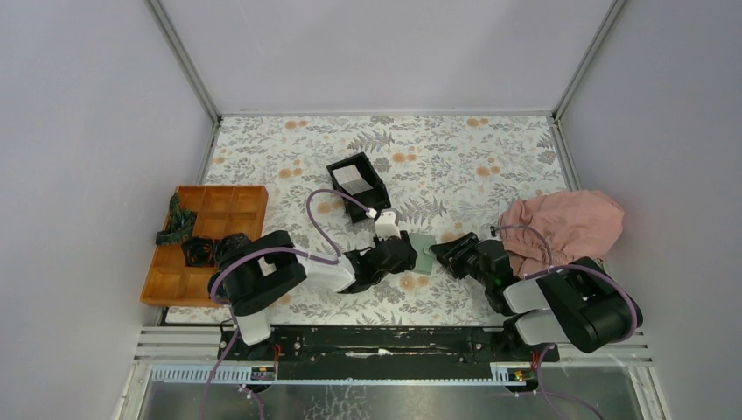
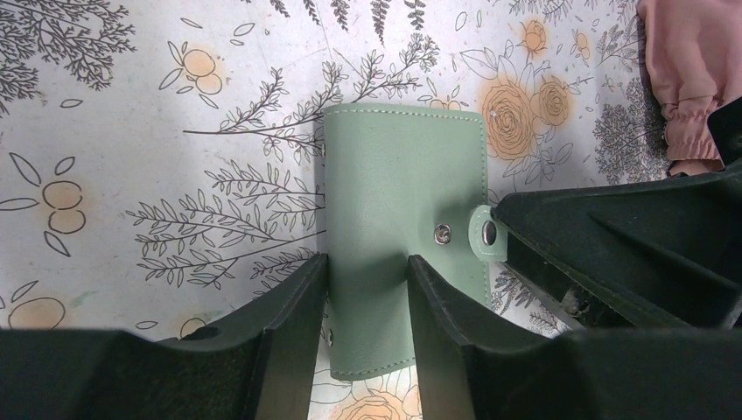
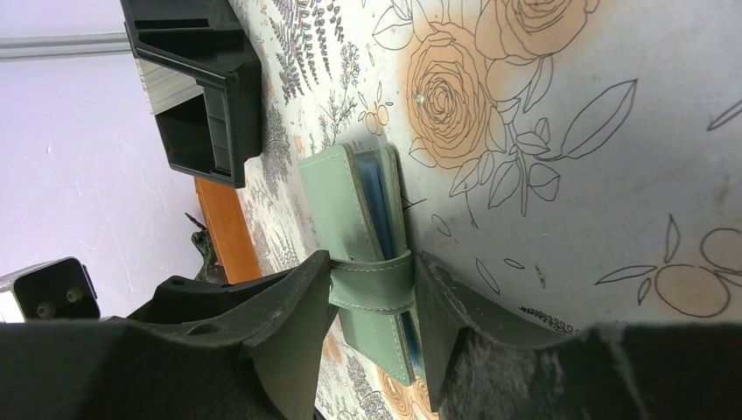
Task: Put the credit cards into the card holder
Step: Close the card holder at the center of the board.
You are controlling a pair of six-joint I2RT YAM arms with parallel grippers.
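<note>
Cloth [image 1: 564, 223] right of card holder [image 1: 423, 252], box [image 1: 358, 181] behind

1. The table [image 1: 490, 157] has a cover with a print of flowers and leaves.
2. An orange compartment tray [image 1: 245, 203] lies at its left edge.
3. A black open-top box [image 1: 381, 185] stands toward the back.
4. The green card holder [image 1: 423, 251] lies near the front.
5. A pink cloth [image 1: 564, 223] lies on the right.

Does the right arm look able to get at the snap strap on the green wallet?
Probably yes: the right gripper has a finger on each side of the strap on the wallet, nothing else between.
</note>
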